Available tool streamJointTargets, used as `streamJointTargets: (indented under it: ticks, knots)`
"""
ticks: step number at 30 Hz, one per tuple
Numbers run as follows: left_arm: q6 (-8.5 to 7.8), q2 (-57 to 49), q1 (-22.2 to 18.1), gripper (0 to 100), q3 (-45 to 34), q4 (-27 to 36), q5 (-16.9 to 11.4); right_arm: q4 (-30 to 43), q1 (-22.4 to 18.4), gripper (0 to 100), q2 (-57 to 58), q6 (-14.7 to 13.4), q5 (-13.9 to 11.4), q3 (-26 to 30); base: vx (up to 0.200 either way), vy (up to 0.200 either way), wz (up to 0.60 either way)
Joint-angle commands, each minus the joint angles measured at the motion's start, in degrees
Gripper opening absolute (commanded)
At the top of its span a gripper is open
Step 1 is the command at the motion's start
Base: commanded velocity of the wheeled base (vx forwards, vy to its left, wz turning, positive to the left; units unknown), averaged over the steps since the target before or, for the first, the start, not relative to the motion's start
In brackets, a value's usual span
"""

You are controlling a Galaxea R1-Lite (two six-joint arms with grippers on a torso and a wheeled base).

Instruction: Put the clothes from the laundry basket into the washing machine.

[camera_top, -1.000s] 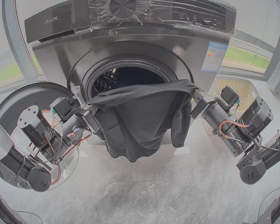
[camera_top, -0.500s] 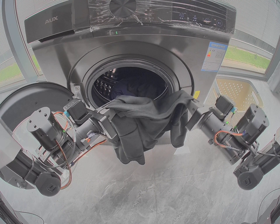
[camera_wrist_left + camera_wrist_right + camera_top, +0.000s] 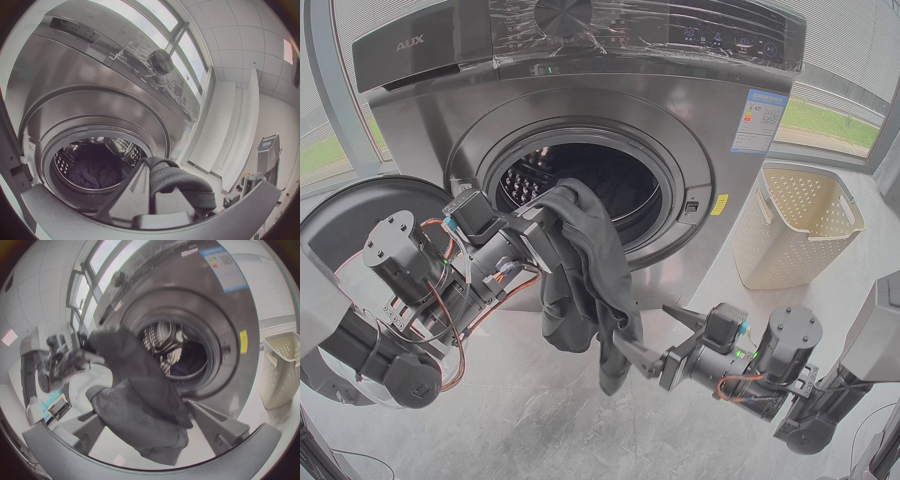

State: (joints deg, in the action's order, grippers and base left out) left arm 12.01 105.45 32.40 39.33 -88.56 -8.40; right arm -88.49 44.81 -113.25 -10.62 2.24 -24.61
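A dark grey garment [image 3: 587, 269] hangs from my left gripper [image 3: 553, 212], which is shut on its top edge just in front of the washing machine's open drum [image 3: 581, 181]. The cloth drapes down to about knee height of the machine. In the left wrist view the garment [image 3: 178, 184] is bunched over the left gripper [image 3: 153, 187]. My right gripper [image 3: 653, 334] is low in front of the machine, open, with the garment's hanging hem beside its fingers. The right wrist view has the garment [image 3: 140, 402] dangling between the right gripper's [image 3: 140, 410] spread fingers. Dark clothes [image 3: 90, 172] lie inside the drum.
The machine's round door [image 3: 362, 206] stands open to the left, behind my left arm. A cream laundry basket [image 3: 800, 225] sits on the floor to the right of the machine. Grey tiled floor [image 3: 550, 425] spreads out in front.
My right gripper has let go of the garment and dropped low toward the middle. The left gripper has moved toward the drum, and the garment now hangs from it alone.
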Motion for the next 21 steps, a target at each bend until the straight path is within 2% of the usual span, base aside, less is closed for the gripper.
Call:
streamJointTargets:
  ticks: [1,11,15,17,21]
  knots:
    - [-0.05,-0.51,-0.15,0,1.19,-0.03,0.14,-0.1,3.18,100,-5.31,-0.02,0.13,4.84,0.0,0.0,0.0]
    - [0.12,-2.53,0.29,0,0.75,-0.03,-0.13,-0.1,1.15,100,-7.95,-0.1,-0.05,3.26,0.0,0.0,0.0]
    - [0.3,-3.58,0.47,0,0.58,-0.03,-0.21,-0.1,-0.78,100,-9.53,-0.02,0.04,-0.7,0.0,0.0,0.0]
    - [0.38,-4.64,0.56,0,0.14,-0.03,-0.48,-0.1,-2.54,100,-10.94,0.51,-0.05,-5.18,0.0,0.0,0.0]
    - [0.38,-5.52,0.56,0,-0.22,-0.12,-0.83,-0.1,-4.03,100,-13.05,0.86,-0.13,-10.72,0.0,0.0,0.0]
